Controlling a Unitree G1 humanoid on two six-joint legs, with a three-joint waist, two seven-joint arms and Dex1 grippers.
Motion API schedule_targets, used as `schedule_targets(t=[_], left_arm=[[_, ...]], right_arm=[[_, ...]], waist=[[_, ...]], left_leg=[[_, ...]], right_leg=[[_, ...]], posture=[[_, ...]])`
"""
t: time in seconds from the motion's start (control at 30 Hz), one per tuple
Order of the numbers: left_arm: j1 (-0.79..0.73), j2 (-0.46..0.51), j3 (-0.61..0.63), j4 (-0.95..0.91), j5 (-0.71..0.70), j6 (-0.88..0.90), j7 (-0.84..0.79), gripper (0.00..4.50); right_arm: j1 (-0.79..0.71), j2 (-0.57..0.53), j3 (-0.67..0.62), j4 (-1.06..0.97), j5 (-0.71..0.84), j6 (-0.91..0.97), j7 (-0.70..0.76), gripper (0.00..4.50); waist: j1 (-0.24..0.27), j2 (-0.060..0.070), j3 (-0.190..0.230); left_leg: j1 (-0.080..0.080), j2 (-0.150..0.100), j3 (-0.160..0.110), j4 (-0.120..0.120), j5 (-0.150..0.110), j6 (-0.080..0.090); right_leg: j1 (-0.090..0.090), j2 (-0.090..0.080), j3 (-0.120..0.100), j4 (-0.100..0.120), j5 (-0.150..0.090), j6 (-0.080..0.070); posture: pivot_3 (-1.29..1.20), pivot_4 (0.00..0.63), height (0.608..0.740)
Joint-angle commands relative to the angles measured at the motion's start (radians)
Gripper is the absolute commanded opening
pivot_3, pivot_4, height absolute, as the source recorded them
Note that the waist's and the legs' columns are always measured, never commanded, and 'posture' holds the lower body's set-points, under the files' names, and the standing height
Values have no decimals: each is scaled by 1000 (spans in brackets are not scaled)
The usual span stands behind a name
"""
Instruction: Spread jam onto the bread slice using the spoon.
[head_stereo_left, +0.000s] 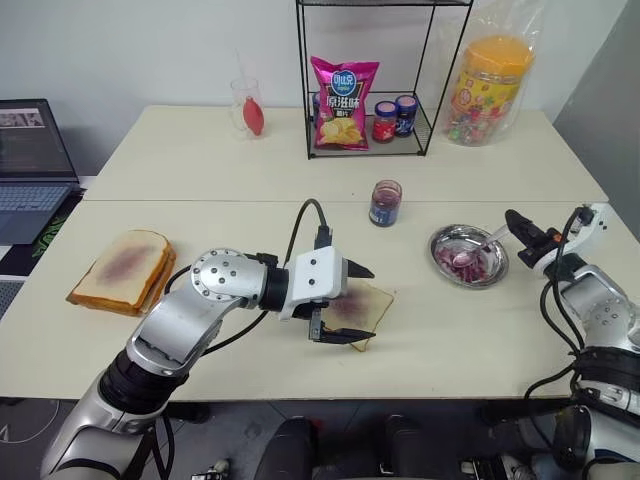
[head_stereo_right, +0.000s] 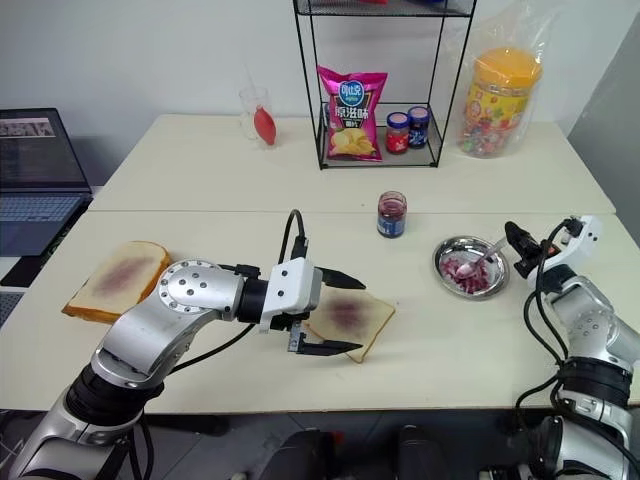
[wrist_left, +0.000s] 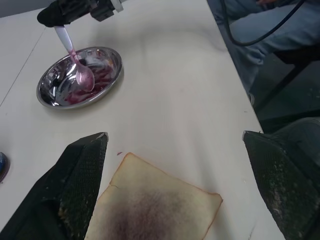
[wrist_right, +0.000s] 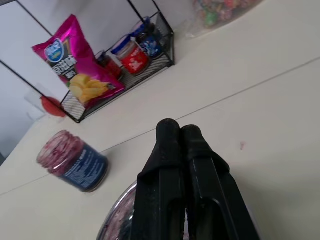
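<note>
Low in the frame, the left tool hangs over the bread slice with its fingers spread wide and nothing between them. The left wrist view shows the slice lying flat on the desk, a purple smear across its middle, which the head views half hide behind the arm.

At the right edge the right tool has its fingers pressed together on the handle of the spoon. The right wrist view shows the two black fingers shut tight side by side but not the spoon. The left wrist view shows the spoon's bowl, smeared reddish-purple, down in a shallow steel dish streaked with the same colour.

At frame centre stands the jam, an open glass jar with a blue label, just up and left of the dish. At the left lies a thicker stack of bread.

Farther back, a wire rack holds a pink crisp bag and at least three small jars. A big tub of sweets stands to its right.
</note>
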Motion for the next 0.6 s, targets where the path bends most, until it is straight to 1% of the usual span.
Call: schedule_targets(t=[0.03, 0.17, 0.37, 0.47, 0.57, 0.6], left_arm=[[-11, -13, 3, -14, -5, -4, 8, 4500], [-21, -28, 4, -17, -11, 5, 12, 4500], [-26, -42, 10, -20, -12, 18, 19, 4500], [-24, -42, 9, -18, -9, 16, 20, 4500], [-26, -44, 8, -13, -9, 13, 23, 4500], [-26, -45, 8, -12, -9, 13, 23, 4500]], right_arm=[[-46, -6, -41, 93, -9, -82, -18, 17], [-73, -17, -56, 201, -13, -123, -21, 17], [-61, -20, -39, 226, -18, -128, 7, 17], [-56, -20, -48, 216, -4, -118, 10, 615], [-53, -23, -52, 205, 3, -108, 9, 1412], [-52, -23, -52, 201, 4, -104, 9, 1593]], waist=[[0, 0, 0], [0, 0, 0], [-1, 0, 0], [-1, 0, 0], [0, 0, 0], [-1, 0, 0]], left_leg=[[0, 0, 0, 0, 0, 0], [0, 0, 1, 0, 0, 0], [1, 0, 1, 0, 0, 0], [1, 0, 0, 0, 0, 0], [1, 0, 1, 0, 0, 0], [0, 0, 1, 0, 0, 0]], right_leg=[[0, 0, 0, 0, 0, 0], [0, 0, 1, 0, 0, 0], [0, 0, 1, 0, 0, 0], [0, 0, 1, 1, 0, 0], [0, 0, 1, 0, 0, 0], [0, 0, 1, 0, 0, 0]], posture=[[0, 150, 740], [0, 150, 740], [0, 150, 740], [0, 150, 740], [0, 150, 740], [0, 150, 740]])
